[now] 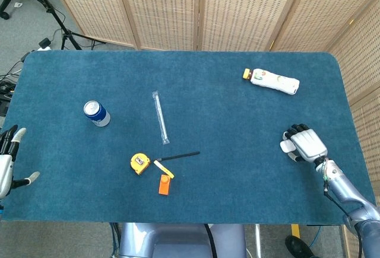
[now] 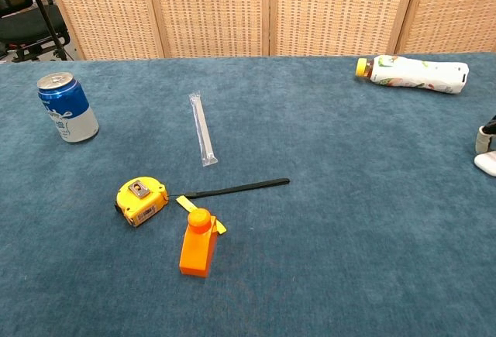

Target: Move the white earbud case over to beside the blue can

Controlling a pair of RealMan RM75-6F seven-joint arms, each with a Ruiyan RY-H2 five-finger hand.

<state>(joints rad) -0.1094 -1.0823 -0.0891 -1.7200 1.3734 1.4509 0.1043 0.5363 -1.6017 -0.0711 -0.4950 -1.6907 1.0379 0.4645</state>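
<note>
The white earbud case (image 1: 287, 146) lies at the table's right side, half covered by my right hand (image 1: 306, 144), whose fingers curl over it and grip it. The chest view catches the case (image 2: 487, 163) at its right edge, with a bit of the right hand (image 2: 487, 131) just above it. The blue can (image 1: 96, 113) stands upright far off at the left, also seen in the chest view (image 2: 67, 108). My left hand (image 1: 8, 163) hangs at the table's left edge, fingers spread and holding nothing.
Between case and can lie a clear straw wrapper (image 1: 161, 117), a yellow tape measure (image 1: 139, 163), its black wrist strap and an orange bottle (image 1: 164, 184). A white drink bottle (image 1: 273, 80) lies on its side at the back right.
</note>
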